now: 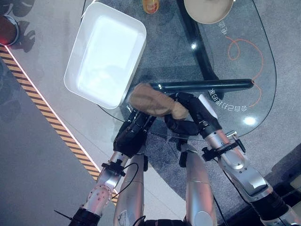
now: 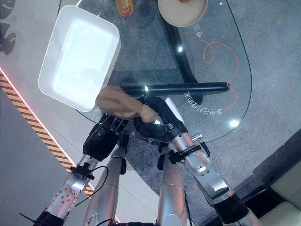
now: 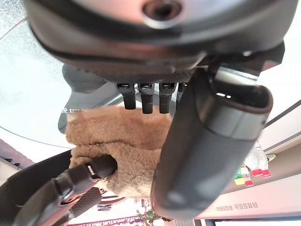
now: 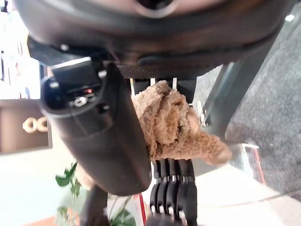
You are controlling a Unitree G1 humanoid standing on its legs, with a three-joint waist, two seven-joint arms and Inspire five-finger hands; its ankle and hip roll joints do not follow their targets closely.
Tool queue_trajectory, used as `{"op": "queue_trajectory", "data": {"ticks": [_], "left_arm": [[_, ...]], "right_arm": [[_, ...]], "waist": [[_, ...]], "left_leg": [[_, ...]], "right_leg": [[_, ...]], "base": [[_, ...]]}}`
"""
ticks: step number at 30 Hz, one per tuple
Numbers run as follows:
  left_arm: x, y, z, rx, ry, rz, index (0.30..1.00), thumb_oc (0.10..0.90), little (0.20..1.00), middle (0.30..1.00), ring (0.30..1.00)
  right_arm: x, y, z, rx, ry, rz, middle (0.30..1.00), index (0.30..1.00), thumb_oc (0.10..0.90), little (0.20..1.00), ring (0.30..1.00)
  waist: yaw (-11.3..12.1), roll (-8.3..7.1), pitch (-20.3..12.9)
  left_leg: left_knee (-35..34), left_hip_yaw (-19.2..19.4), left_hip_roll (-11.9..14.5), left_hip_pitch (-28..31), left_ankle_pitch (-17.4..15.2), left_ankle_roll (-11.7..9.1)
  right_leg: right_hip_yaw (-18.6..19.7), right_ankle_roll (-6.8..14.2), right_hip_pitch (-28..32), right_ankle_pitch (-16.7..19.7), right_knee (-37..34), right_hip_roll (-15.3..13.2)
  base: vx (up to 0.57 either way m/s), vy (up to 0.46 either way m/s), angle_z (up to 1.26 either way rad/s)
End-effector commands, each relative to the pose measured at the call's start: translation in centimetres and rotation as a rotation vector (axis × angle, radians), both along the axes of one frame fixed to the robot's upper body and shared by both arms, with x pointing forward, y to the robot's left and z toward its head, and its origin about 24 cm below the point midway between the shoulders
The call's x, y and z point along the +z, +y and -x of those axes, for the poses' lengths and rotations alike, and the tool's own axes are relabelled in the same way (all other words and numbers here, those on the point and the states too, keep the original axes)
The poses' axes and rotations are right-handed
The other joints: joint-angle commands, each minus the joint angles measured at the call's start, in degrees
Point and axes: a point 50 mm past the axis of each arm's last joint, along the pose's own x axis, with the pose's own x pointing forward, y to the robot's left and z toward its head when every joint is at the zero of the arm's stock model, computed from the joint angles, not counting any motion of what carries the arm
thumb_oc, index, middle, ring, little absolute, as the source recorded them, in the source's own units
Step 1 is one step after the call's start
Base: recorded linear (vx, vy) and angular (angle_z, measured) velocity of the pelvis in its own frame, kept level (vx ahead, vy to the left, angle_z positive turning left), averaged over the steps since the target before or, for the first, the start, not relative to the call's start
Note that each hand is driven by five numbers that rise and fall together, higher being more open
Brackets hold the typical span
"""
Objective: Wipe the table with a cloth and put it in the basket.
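Note:
A brown fuzzy cloth [image 1: 153,103] lies bunched at the near edge of the round glass table [image 1: 235,108]. My right hand [image 1: 197,115] reaches it from the right and is shut on the cloth [image 4: 174,122], which sits pinched between thumb and fingers. From below left, my left hand [image 1: 131,134] comes up to the table's edge, fingers straight against the cloth [image 3: 127,141]; it is open. The white rectangular basket [image 1: 106,52] stands empty on the table's left side, just beyond the cloth.
A dark bar [image 1: 207,85] of the table frame runs right from the cloth. At the far edge stand a beige bowl [image 1: 209,9] and an orange bottle [image 1: 150,5]. Yellow-black striped tape [image 1: 47,117] crosses the floor on the left.

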Motion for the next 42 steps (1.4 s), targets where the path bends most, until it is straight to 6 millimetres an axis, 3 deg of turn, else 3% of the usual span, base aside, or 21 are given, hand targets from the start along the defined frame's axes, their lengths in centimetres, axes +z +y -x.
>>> {"op": "queue_trajectory", "data": {"ticks": [1, 11, 25, 27, 28, 30, 42], "left_arm": [[3.4, -0.5, 0.8, -0.042, -0.155, 0.019, 0.9, 0.8, 0.9, 0.9, 0.9], [4.4, -0.5, 1.1, -0.056, -0.234, 0.128, 0.9, 0.8, 0.9, 0.9, 0.9], [5.5, -1.3, 1.2, -0.089, -0.3, 0.239, 0.9, 0.8, 0.9, 0.9, 0.9], [5.6, -1.4, 1.2, -0.094, -0.301, 0.254, 0.594, 0.443, 0.543, 0.594, 0.594], [5.6, -1.5, 1.2, -0.094, -0.301, 0.255, 0.573, 0.418, 0.518, 0.573, 0.573], [5.6, -1.5, 1.1, -0.088, -0.297, 0.259, 0.314, 0.116, 0.216, 0.314, 0.314], [5.5, -1.4, 0.9, -0.055, -0.285, 0.299, 0.3, 0.1, 0.2, 0.3, 0.3]], "right_arm": [[5.8, 3.0, 3.0, 0.249, -0.288, -0.046, 0.3, 0.3, 0.1, 0.2, 0.3], [3.4, 3.1, 2.1, 0.179, -0.198, 0.069, 0.3, 0.3, 0.1, 0.2, 0.3], [2.2, 3.7, 1.6, 0.18, -0.145, 0.144, 0.3, 0.3, 0.1, 0.2, 0.3], [2.2, 3.7, 1.5, 0.177, -0.144, 0.136, 0.3, 0.3, 0.1, 0.2, 0.3], [2.2, 3.7, 1.5, 0.175, -0.144, 0.133, 0.3, 0.3, 0.1, 0.2, 0.3], [2.3, 3.8, 1.5, 0.171, -0.146, 0.123, 0.3, 0.3, 0.1, 0.2, 0.3], [2.7, 3.5, 1.3, 0.112, -0.172, 0.041, 0.3, 0.3, 0.1, 0.2, 0.3]], "waist": [[0.25, -1.19, -1.6], [0.29, -0.63, -1.6], [0.42, -0.37, -1.6], [0.51, -0.43, -1.6], [0.52, -0.44, -1.6], [0.55, -0.5, -1.6], [0.38, -0.67, -1.6]], "left_leg": [[3.18, 6.58, -3.79, -0.61, -3.11, 4.12], [2.66, 6.56, -3.9, -0.69, -2.65, 3.85], [1.78, 6.5, -4.18, -0.59, -2.16, 3.83], [1.68, 6.42, -4.26, -0.49, -2.14, 3.85], [1.72, 6.4, -4.28, -0.52, -2.15, 3.86], [1.77, 6.34, -4.33, -0.54, -2.17, 3.89], [1.37, 6.52, -4.52, -0.19, -2.22, 4.04]], "right_leg": [[-0.2, -0.23, 3.1, 4.46, -6.42, 6.43], [-0.29, -0.44, 3.06, 4.53, -7.03, 6.22], [-0.5, -0.68, 2.97, 4.67, -7.58, 6.18], [-0.49, -0.66, 3.06, 4.78, -7.75, 6.12], [-0.47, -0.65, 3.03, 4.81, -7.75, 6.12], [-0.46, -0.65, 3.0, 4.86, -7.74, 6.13], [-0.2, -0.57, 3.14, 5.1, -8.12, 6.15]], "base": [[0.0, 0.0, 0.0], [0.0, 0.0, 0.0], [0.0, 0.0, 0.0], [0.0, 0.0, 0.0], [0.0, 0.0, 0.0], [0.0, 0.0, 0.0], [0.0, 0.003, 0.0]]}}
